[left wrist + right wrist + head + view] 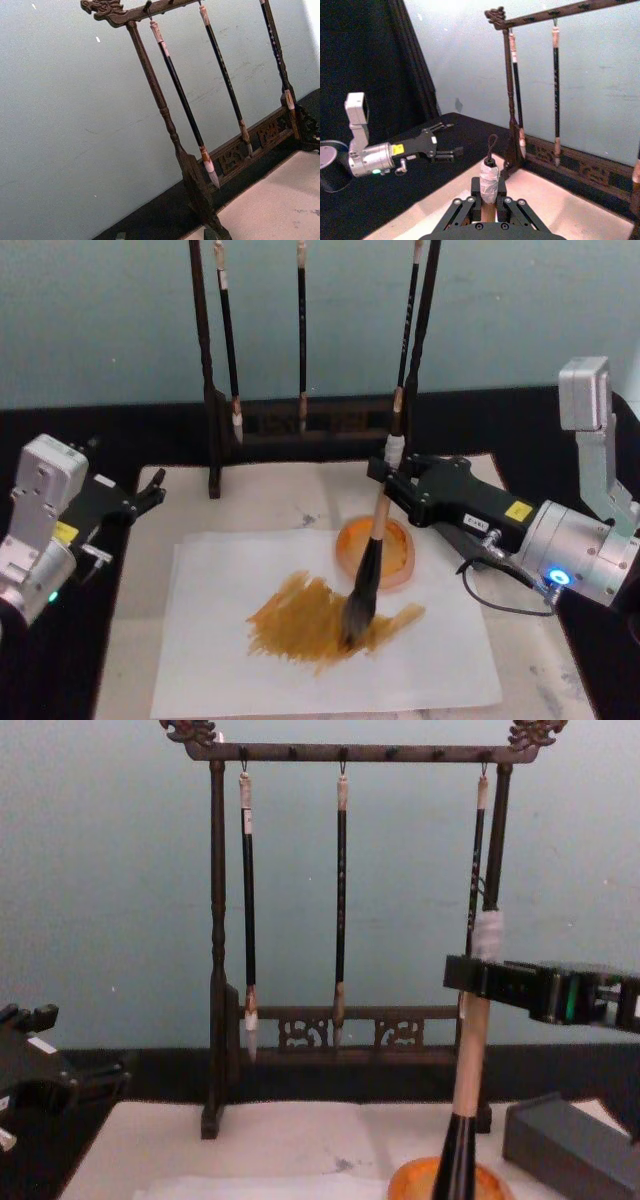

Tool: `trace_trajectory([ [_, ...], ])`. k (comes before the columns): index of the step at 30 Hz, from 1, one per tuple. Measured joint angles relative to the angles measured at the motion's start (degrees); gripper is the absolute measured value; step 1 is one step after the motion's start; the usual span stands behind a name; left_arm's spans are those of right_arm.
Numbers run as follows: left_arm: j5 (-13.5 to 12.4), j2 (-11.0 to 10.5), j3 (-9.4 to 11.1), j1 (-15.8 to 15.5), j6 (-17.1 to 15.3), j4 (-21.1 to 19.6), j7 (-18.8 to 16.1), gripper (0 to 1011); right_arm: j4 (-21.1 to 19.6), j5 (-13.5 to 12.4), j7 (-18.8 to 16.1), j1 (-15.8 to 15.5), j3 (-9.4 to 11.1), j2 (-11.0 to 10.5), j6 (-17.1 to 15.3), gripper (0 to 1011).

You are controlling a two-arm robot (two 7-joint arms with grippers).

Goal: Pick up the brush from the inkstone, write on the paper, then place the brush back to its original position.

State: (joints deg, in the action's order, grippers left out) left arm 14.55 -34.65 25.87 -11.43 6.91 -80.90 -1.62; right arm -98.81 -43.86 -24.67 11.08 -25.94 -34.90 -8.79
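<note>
Hidden or cut off:
- Chest view: the bottom edge crops the brush (366, 580) at the black ferrule, so tuft and paper (220, 640) contact are not seen there.
- Right wrist view: the right gripper (390, 478) covers the shaft. Visible above it are the pale wrapped end and a dark loop.
- The brush crosses the near left edge of the orange inkstone (400, 565).
- Left wrist view: own fingertips too hard to make out.

Brush:
- Long axis near upright, pale end up, tuft down.
- Top leans slightly to the robot's right and away from it.
- In the head view, the tuft tip sits on the orange-brown smear (300, 620) on the paper, just in front of the inkstone. It looks touching.

Grippers:
- Right gripper is clamped on the upper handle, just below the wrapped end, reaching in from the right above the inkstone's far side.
- Left gripper (152, 492) is over the black cloth beside the mat (260, 500), well apart from the brush. Its 2 fingers are spread and hold nothing.

Behind:
- A rack (300, 425) holds 3 slim brushes (301, 330) hanging tuft down.
</note>
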Motion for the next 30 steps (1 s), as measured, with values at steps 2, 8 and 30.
trace_trajectory([
  [2, 0.0, 0.0, 0.0, 0.0, 0.0, 0.0, 0.0, 1010, 0.3, 0.0, 0.3, -0.1, 0.2, -0.1, -0.1, 161],
  [8, 0.0, 0.0, 0.0, 0.0, 0.0, 0.0, 0.0, 1010, 0.9, -0.1, 1.4, -0.5, 1.8, -0.4, -0.3, 161],
  [30, 0.0, 0.0, 0.0, 0.0, 0.0, 0.0, 0.0, 1010, -1.1, -1.7, 1.1, -1.1, 3.8, -1.3, -0.6, 161],
])
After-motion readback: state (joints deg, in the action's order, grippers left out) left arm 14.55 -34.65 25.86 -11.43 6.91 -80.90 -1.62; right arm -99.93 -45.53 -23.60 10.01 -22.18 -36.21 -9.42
